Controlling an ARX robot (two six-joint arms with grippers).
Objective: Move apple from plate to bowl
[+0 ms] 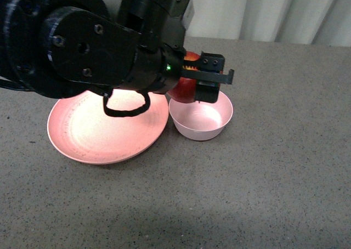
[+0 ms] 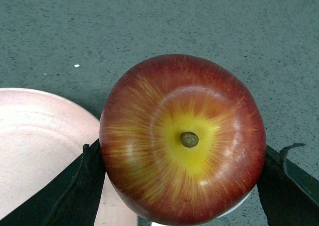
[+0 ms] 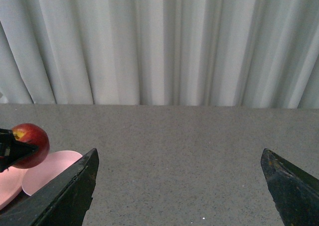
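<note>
The dark-red apple [image 1: 185, 89] with its yellow patch round the stem is held in the air by my left gripper [image 1: 202, 83], which is shut on it, over the left rim of the small pale pink bowl [image 1: 202, 118]. In the left wrist view the apple [image 2: 182, 139] fills the middle, with the gripper [image 2: 184, 154] gripping it on both sides. The wide salmon-pink plate [image 1: 104, 129] lies left of the bowl and holds nothing. My right gripper [image 3: 179, 186] is open and holds nothing, out of the front view; its view shows the apple [image 3: 31, 145] above the bowl [image 3: 50, 169].
The grey speckled table [image 1: 274, 167] stretches to the right and front of the bowl. A pale pleated curtain [image 3: 159, 42] hangs behind the table's far edge. The left arm's black body [image 1: 71, 46] hides the far part of the plate.
</note>
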